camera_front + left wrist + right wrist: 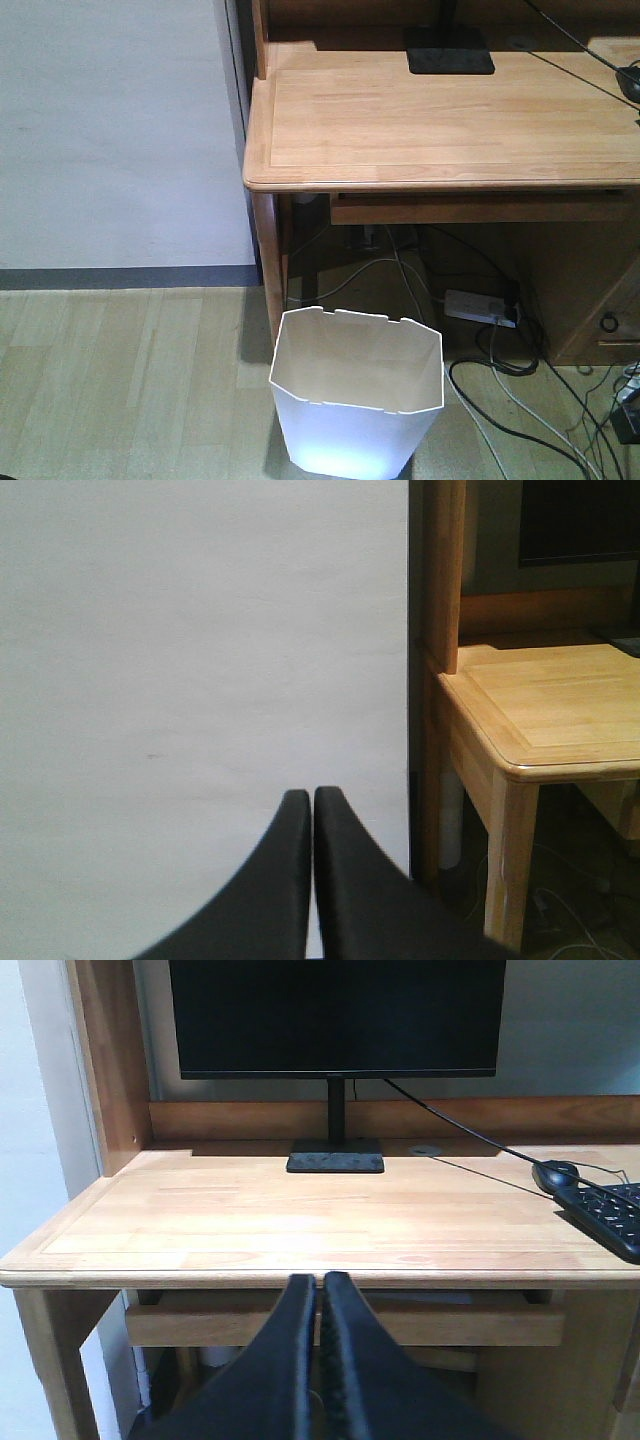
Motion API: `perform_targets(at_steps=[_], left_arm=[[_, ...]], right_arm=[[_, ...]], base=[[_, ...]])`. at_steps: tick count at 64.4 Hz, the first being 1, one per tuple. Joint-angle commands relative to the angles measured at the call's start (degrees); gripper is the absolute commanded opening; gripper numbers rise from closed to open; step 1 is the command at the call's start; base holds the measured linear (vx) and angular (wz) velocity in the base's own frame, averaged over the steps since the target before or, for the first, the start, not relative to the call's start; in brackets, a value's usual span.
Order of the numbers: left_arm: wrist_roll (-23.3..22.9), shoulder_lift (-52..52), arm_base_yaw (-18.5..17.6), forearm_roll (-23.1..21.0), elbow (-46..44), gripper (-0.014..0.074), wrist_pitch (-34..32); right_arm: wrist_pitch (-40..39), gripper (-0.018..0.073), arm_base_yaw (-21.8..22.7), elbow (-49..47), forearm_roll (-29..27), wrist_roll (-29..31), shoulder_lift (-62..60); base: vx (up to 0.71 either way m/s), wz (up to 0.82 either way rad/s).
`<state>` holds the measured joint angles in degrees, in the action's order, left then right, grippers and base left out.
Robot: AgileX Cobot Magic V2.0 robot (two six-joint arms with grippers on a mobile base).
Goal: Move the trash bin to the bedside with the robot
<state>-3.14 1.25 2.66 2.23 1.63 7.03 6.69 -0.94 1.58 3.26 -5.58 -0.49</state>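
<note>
Trash bin [355, 400] is sitting on the floor [120, 380], below your left gripper [311, 792] and right gripper [320, 1278], both pairs of jaws pressing together, neither wrist view showing it.

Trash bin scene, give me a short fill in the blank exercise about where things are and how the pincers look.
1. The white trash bin stands on the floor in front of the wooden ____.
2. In the right wrist view, the keyboard lies at the picture's ____ edge.
3. The left pincer and right pincer are both ____.
Missing words: desk; right; shut.
</note>
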Motion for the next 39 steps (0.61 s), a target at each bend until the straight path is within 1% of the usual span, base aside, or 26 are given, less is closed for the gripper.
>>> perform_targets(at_steps=[1,39], left_arm=[[-0.25,0.31,0.0,-0.26,-1.19,-0.0006,-4.12],[-0.25,0.31,0.0,-0.26,-1.19,-0.0006,-4.12]], right_arm=[[-4.51,-0.0005,-0.02,1.22,0.85,0.38,-0.83],[-4.51,-0.0005,-0.02,1.22,0.85,0.38,-0.83]], base=[[0.0,0.0],[0.0,0.0]])
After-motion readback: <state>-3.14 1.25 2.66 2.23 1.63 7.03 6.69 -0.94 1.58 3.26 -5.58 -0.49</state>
